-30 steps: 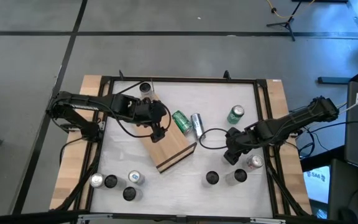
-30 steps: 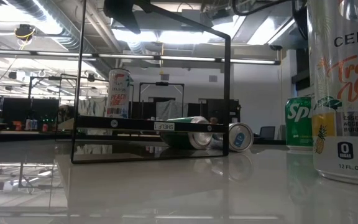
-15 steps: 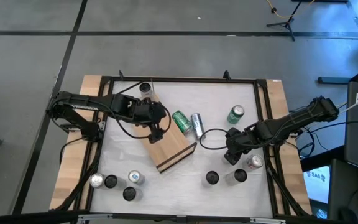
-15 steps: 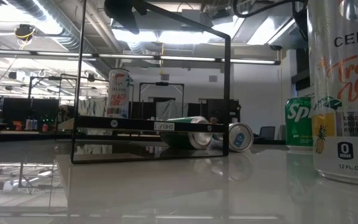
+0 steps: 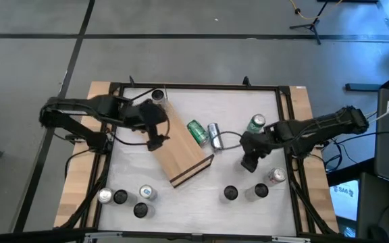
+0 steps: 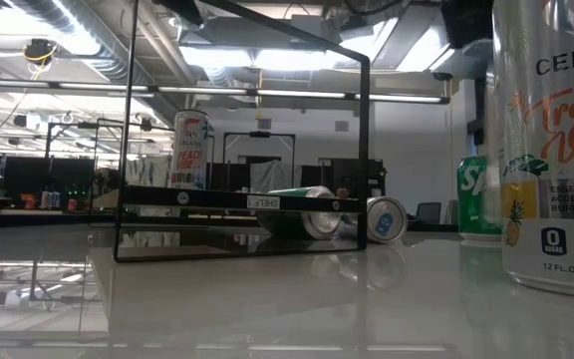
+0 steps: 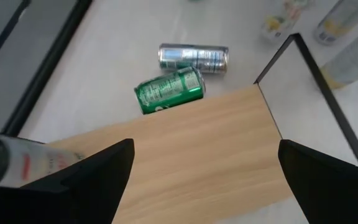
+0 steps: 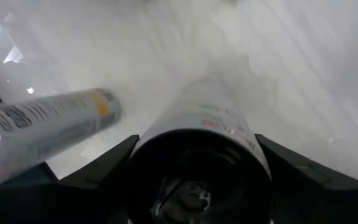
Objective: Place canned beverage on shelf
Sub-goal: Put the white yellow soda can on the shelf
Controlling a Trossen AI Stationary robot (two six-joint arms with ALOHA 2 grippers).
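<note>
The shelf (image 5: 183, 156), a light-wood board with dark edges, lies slantwise on the white table; in the low view its black frame (image 6: 242, 199) stands upright. My left gripper (image 5: 155, 135) (image 7: 207, 186) hovers open above the shelf's far left end. My right gripper (image 5: 250, 158) (image 8: 197, 155), to the right of the shelf, is shut on a white can with a dark top (image 8: 197, 118). A green can (image 5: 196, 131) (image 7: 168, 90) and a silver can (image 5: 213, 135) (image 7: 193, 57) lie on their sides by the shelf's far right edge. My right gripper pinches the white can's upper end (image 8: 151, 140) between its two fingers (image 8: 98, 171), one on each side just below the rim. The fingers come from above, pointing down. The can stands upright below them; whether its base is clear of the table does not show.
A green can (image 5: 256, 123) stands just beyond my right gripper. More cans stand near the front edge at right (image 5: 275, 175) (image 5: 229, 194) and left (image 5: 146, 193). One can (image 5: 157, 95) stands at the far edge. A tall can (image 6: 556, 150) stands close before the low camera.
My left gripper has risen and drawn back a little toward the table's left edge, still above the shelf's far left end. My right gripper has moved toward the table's far edge and rolled about its own line.
</note>
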